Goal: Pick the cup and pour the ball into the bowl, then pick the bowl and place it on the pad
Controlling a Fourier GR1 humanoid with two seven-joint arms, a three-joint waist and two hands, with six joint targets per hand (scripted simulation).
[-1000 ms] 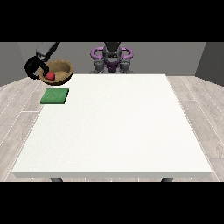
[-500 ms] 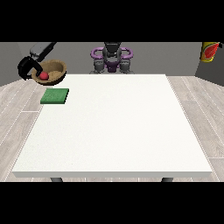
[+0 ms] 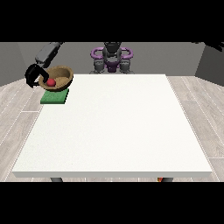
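Already we are seeing the small red ball (image 3: 51, 82) lying inside the brown wooden bowl (image 3: 59, 78), so pouring looks done, and the black hand at the view's left (image 3: 33, 75), curled around its rim, is holding it tilted over the green square pad (image 3: 55, 97), placing remaining.

Grey torso (image 3: 112, 59) with purple shoulder rings, grey arm (image 3: 47, 51), black hand (image 3: 33, 75)

A bare test room: grey walls (image 3: 13, 61), plank floor (image 3: 201, 109), one white table (image 3: 118, 127)
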